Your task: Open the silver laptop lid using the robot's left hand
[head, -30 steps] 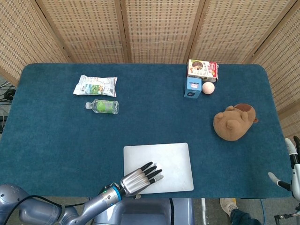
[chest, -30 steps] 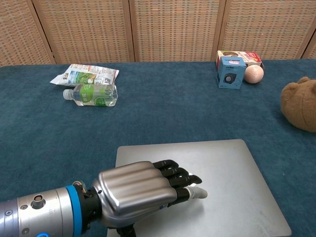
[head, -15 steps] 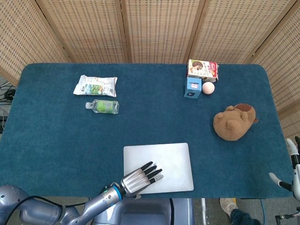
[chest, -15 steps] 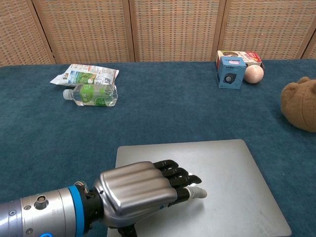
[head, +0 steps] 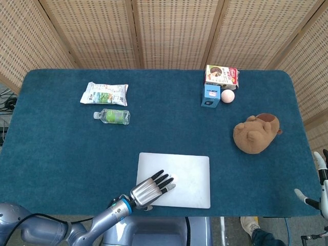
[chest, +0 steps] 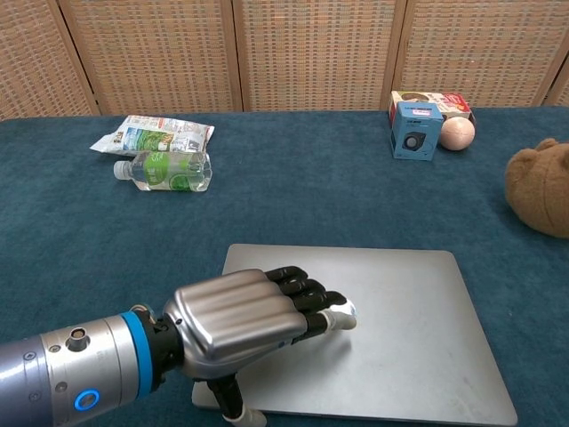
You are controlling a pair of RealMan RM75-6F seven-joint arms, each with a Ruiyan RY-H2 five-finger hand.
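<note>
While the laptop [head: 177,178] lies flat with its lid down near the front edge of the table [head: 61,154], I have my left hand [chest: 242,322] resting on top of it at its front left corner. My fingers [chest: 307,298] stretch forward across the lid, laid side by side, and the thumb [chest: 233,402] hangs below the front edge; I cannot tell whether it has caught the lid. My right hand [head: 319,184] shows only partly, well off to the laptop's right past the table edge, with fingers apart and nothing in them. A plush bear [head: 256,134] sits beyond the laptop to the right. Farther back on that side stand a blue box [head: 210,95], a ball [head: 227,96] and a snack box [head: 222,76]. Beyond the laptop to the left lie a bottle [head: 112,116] and a packet [head: 104,94].
</note>
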